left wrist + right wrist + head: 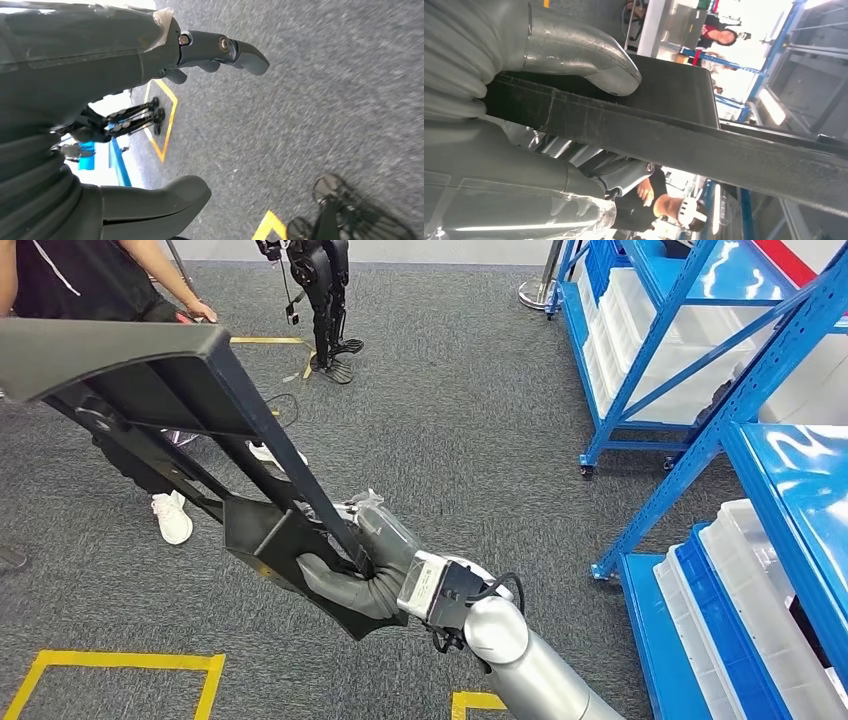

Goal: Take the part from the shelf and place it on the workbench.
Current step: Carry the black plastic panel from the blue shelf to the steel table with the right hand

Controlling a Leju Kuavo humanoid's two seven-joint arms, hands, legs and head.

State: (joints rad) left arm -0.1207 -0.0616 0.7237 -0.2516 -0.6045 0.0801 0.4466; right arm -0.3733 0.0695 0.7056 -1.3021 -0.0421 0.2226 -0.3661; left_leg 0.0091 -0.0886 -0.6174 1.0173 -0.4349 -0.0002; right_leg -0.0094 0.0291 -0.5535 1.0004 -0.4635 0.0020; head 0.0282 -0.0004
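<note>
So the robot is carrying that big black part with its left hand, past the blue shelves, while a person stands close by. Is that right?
Not quite: it is the right hand that grips the black part, as the head view shows, with the silver arm coming in from the right. The left hand holds nothing. The blue shelves and the person nearby are as you say.

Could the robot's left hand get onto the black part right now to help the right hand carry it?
Probably not as things stand. The left hand hangs open over the carpet, holding nothing. The right hand alone grips the black part, which sticks out up and to the left. Nothing blocks it, but the arm would have to lift first.
</note>
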